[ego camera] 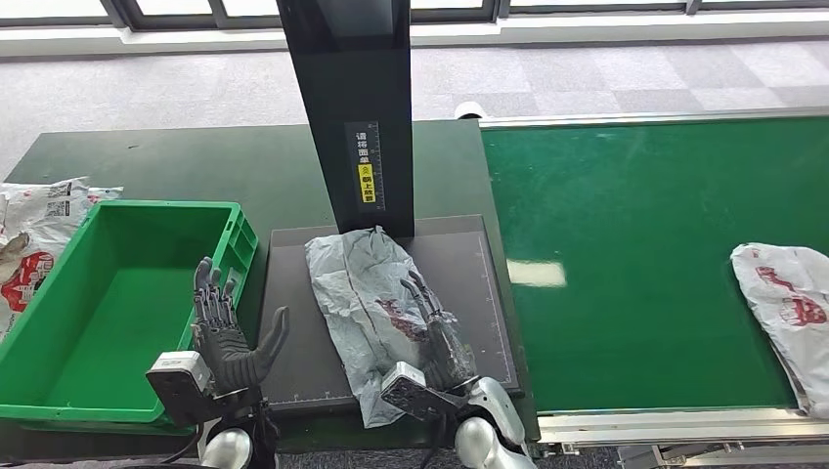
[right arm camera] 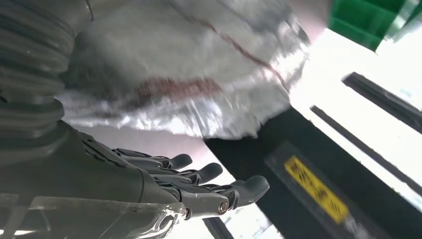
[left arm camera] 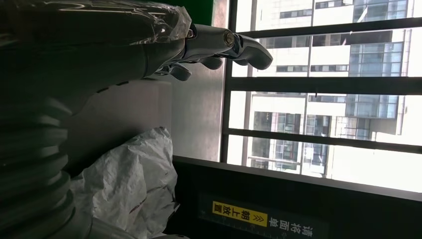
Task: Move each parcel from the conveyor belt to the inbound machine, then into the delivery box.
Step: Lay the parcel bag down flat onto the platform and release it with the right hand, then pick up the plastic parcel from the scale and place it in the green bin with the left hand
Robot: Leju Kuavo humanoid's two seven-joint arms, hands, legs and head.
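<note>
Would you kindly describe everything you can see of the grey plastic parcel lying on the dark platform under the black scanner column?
The crinkled grey plastic mailer bag with reddish print lies flat and lengthwise on the dark grey inbound machine platform. Its far end touches the foot of the black column; its near end overhangs the platform's front edge. It looks soft, wrinkled and thin. The right hand is moving over its right edge, fingers extended; the left hand is apart from it, open.

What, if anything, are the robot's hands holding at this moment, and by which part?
Nothing is held. The left hand hangs open beside the green box; the right hand moves with fingers spread over the edge of the grey parcel on the scanner plate, not gripping.
</note>
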